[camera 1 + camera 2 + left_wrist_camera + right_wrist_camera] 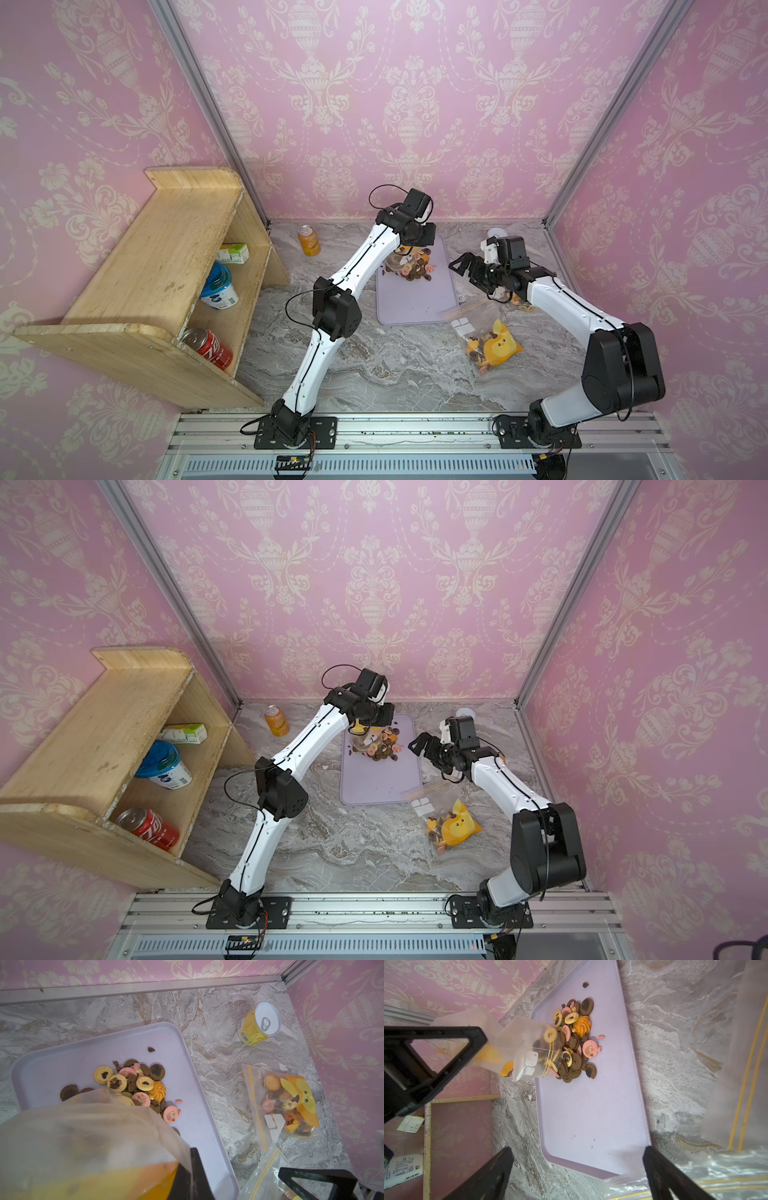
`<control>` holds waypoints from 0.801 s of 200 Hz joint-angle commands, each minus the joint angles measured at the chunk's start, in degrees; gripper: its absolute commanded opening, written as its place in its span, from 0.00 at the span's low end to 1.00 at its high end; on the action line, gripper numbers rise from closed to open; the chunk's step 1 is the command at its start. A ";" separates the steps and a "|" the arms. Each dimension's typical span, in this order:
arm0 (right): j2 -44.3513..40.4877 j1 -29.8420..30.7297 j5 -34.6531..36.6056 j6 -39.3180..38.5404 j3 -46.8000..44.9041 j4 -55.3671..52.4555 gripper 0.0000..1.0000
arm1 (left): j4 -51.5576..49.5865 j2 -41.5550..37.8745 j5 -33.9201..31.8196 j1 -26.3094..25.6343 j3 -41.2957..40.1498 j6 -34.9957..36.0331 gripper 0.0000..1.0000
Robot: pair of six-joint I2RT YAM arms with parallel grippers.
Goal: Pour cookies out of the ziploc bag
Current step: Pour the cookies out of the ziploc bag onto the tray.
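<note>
My left gripper [475, 1043] is clamped on the bottom of the upturned bag [525, 1049]. The bag's mouth rests on the cookies [575, 1043] heaped at the far end of the purple tray [411, 307]. My right gripper [461, 266] hangs wide open beside the tray, near a second filled bag [482, 332].

Cookies [417, 268] on tray [411, 305], far end
</note>
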 commanded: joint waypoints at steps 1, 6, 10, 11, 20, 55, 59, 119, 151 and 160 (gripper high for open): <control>-2.31 -0.24 -0.36 0.93 -0.98 0.27 1.00 | -0.85 -0.35 -1.36 0.42 -0.04 1.65 0.00; -2.26 -0.22 -0.39 0.92 -0.85 0.26 1.00 | -0.85 -0.63 -1.45 0.43 0.18 1.65 0.00; -2.23 -0.22 -0.42 0.97 -0.94 0.34 1.00 | -0.85 -0.93 -1.54 0.46 0.31 1.65 0.00; -2.23 -0.22 -0.42 0.99 -0.81 0.35 1.00 | -0.80 -0.95 -1.54 0.43 0.37 1.65 0.00; -2.24 -0.22 -0.54 0.94 -0.72 0.44 1.00 | -0.93 -1.35 -1.55 0.41 0.90 1.65 0.00; -2.45 -0.23 -0.53 1.03 -0.65 0.40 1.00 | -2.45 -2.98 -0.64 0.44 4.14 0.88 0.00; -2.43 -0.23 -0.52 0.94 -0.66 0.43 1.00 | -2.50 -3.19 -0.50 0.42 4.32 0.71 0.00; -3.17 -0.26 -1.43 1.29 -1.01 1.57 1.00 | -1.69 -7.46 0.69 -0.01 4.58 -1.24 0.00; -4.57 -0.22 -2.85 1.95 -2.02 4.47 1.00 | -1.88 -7.67 0.40 -0.03 4.52 -1.16 0.00; -4.69 -0.22 -2.75 1.91 -1.98 4.32 1.00 | -1.91 -7.19 0.46 -0.03 4.49 -1.16 0.00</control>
